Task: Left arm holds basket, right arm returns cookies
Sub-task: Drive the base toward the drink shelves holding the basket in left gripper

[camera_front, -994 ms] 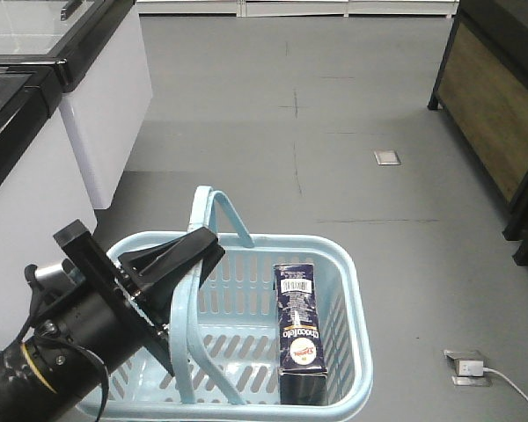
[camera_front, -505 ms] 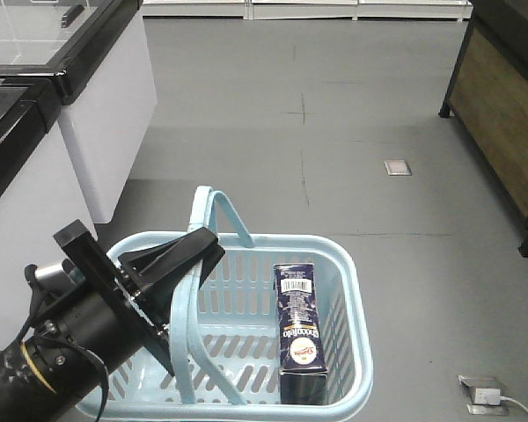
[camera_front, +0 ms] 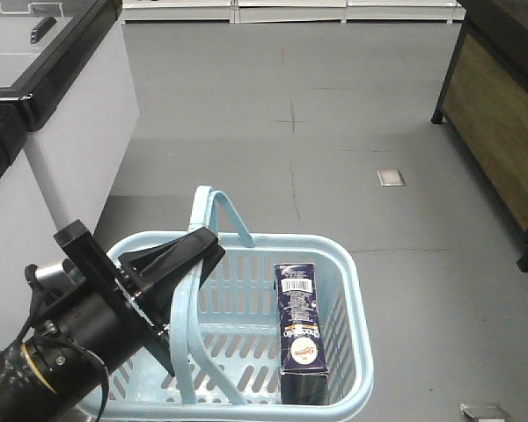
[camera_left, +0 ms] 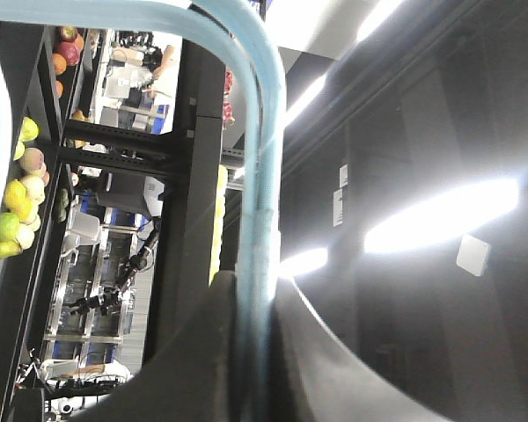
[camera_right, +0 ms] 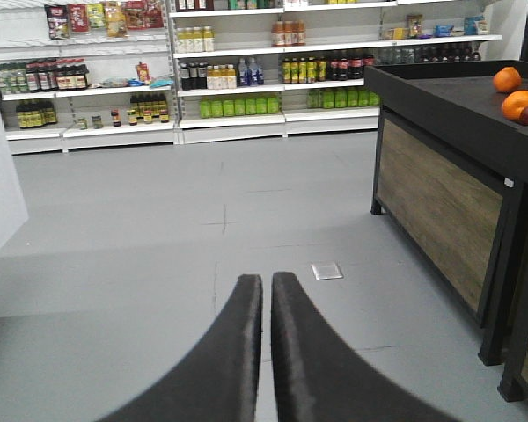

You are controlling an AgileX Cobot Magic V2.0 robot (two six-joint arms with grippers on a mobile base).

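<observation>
Floor markings have slid down the front view since a second ago: the small metal floor plate sits lower and the white adapter is nearly out of frame. Arm and load sit unchanged, so the base is rolling forward, I'd say.

Front view now: the slim black cylindrical left arm has its flat-plate claw clamped on a hoop handle of the light blue slotted plastic shopping basket. That grip lets the basket travel with the robot. Inside, against the right-hand wall with its barcode end farthest from the camera, is the tall navy cardboard cookie box.

Left wrist view: that blue handle runs straight between two dark fingers, pinched tight, with fruit racks sideways behind.

Right wrist view: the right claw is pressed together on nothing, held out ahead, free for the box. Stocked bottle shelves lie ahead, likely the destination.
</observation>
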